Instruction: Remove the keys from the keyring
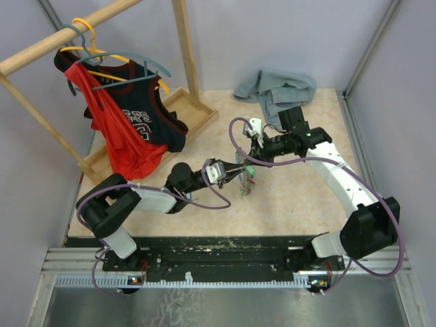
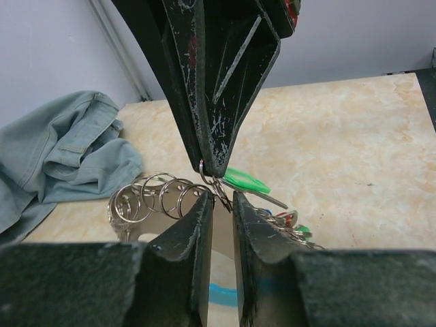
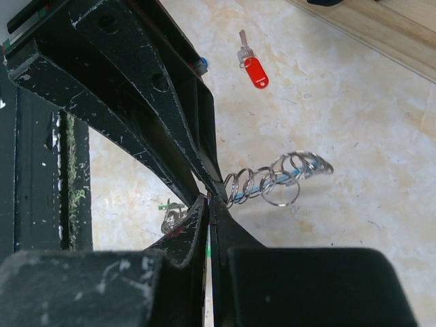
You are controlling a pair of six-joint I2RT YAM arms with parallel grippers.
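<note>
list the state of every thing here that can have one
left hand, closing on the keyring
right hand, shut on the keyring
keyring, held in the air between both hands
red-tagged key, off the ring, lying loose
green-tagged key, in the held bunch
dark jersey, hanging on a hanger
denim garment, crumpled

1. In the top view, the keyring [image 1: 243,170] and the keys [image 1: 246,185] are too small to tell apart.
2. In the left wrist view, the left hand [image 2: 222,204] covers most keys, and the left edge cuts off the denim cloth [image 2: 54,157].
3. In the right wrist view, the right hand [image 3: 208,204] hides part of the key bunch.
</note>
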